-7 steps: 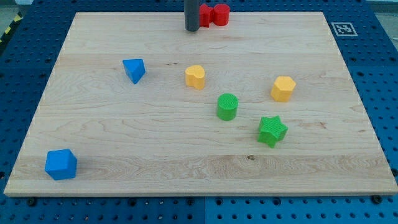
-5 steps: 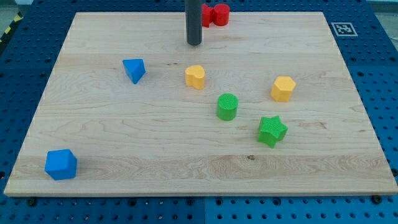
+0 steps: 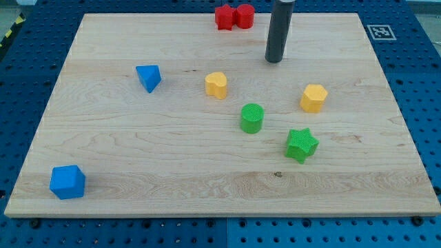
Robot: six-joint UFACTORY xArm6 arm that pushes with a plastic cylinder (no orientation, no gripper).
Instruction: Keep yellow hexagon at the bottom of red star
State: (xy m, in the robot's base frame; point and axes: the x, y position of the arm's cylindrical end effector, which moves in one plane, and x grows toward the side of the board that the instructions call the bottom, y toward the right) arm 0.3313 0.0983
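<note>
The yellow hexagon (image 3: 313,98) sits at the view's right of the board. The red star (image 3: 224,16) lies at the board's top edge, touching a red round block (image 3: 244,15) on its right. My tip (image 3: 275,60) rests on the board, below and to the right of the red blocks and above and to the left of the yellow hexagon, touching no block.
A yellow heart-like block (image 3: 216,85) sits mid-board, a green cylinder (image 3: 252,118) and a green star (image 3: 301,145) below it. A blue triangular block (image 3: 149,77) is at left, a blue cube (image 3: 67,182) at bottom left. A marker tag (image 3: 380,32) is at the top right corner.
My tip has moved to the right and down the view, from just left of the red star to the right of the red blocks. No block has moved.
</note>
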